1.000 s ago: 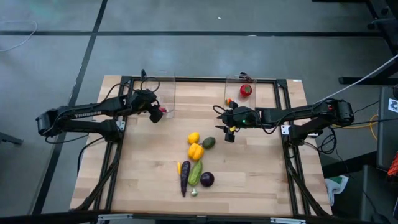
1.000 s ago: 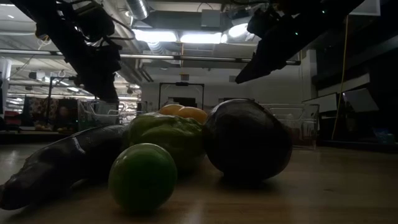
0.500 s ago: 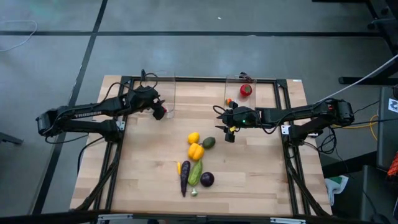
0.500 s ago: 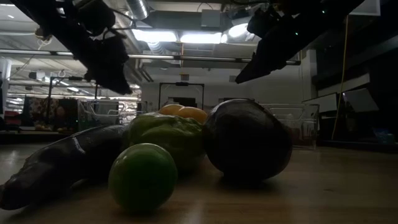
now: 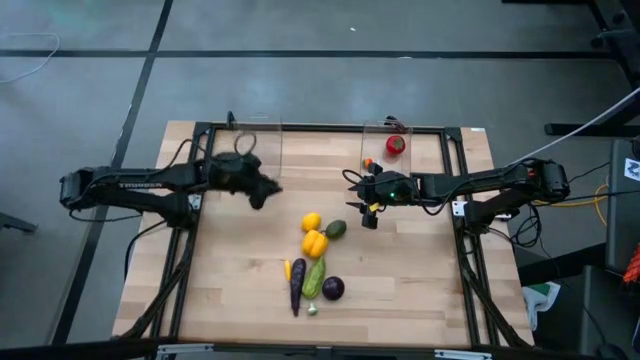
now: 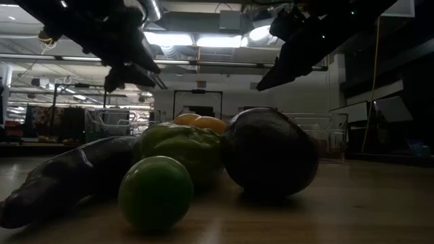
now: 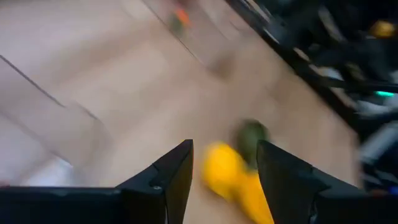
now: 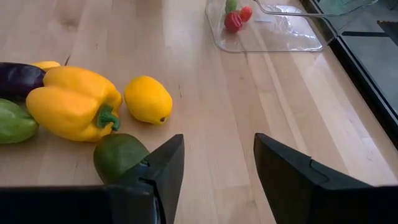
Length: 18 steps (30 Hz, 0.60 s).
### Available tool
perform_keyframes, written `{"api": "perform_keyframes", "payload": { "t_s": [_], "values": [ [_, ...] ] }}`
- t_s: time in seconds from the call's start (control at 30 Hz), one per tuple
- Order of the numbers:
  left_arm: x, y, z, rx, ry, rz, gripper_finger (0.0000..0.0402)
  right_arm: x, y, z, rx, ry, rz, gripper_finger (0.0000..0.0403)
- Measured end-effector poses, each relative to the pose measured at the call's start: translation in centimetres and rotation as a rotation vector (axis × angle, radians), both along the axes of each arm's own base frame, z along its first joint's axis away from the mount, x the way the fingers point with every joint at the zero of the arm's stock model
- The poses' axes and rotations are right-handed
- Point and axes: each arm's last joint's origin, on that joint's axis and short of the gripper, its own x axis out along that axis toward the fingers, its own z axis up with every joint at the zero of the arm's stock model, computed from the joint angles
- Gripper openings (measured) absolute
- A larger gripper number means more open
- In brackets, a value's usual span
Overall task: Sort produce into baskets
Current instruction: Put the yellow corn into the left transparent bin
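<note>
The produce lies in a cluster at the table's middle: a lemon (image 5: 311, 221), a yellow pepper (image 5: 315, 243), an avocado (image 5: 336, 229), a green piece (image 5: 314, 277), an eggplant (image 5: 297, 285) and a purple round piece (image 5: 333, 288). My left gripper (image 5: 267, 190) is open and empty, just near of the left basket (image 5: 262, 132), with the lemon (image 7: 219, 168) ahead of its fingers (image 7: 224, 146). My right gripper (image 5: 362, 208) is open and empty near the right basket (image 5: 402, 127), which holds a red tomato (image 5: 395, 145). It faces the avocado (image 8: 119, 154).
Small red pieces (image 8: 234, 20) lie in the left basket (image 8: 280, 38). A tiny orange piece (image 5: 368, 163) lies in the right basket. A dark metal frame runs along the table's edges (image 5: 455, 170). Bare wood lies at the table's near left and near right.
My left gripper has swung away from the left basket toward the table's right and near edges, toward the produce cluster, and has risen in the low view. My right gripper and the produce have kept still.
</note>
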Motion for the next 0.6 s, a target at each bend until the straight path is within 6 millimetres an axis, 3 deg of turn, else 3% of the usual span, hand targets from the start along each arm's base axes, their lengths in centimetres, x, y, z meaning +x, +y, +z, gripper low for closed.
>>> {"api": "perform_keyframes", "payload": {
  "t_s": [0.23, 0.6],
  "values": [
    [0.2, -4.4, -0.5, -0.337, 0.037, -0.025, 0.0170, 0.0, 0.0, 0.0, 0.000, 0.000, 0.000, 0.0193],
    [0.6, -10.2, -2.3, -0.819, 0.193, 0.077, 0.0170, 0.0, 0.0, 0.0, 0.001, 0.000, 0.001, 0.0193]
  ]
}}
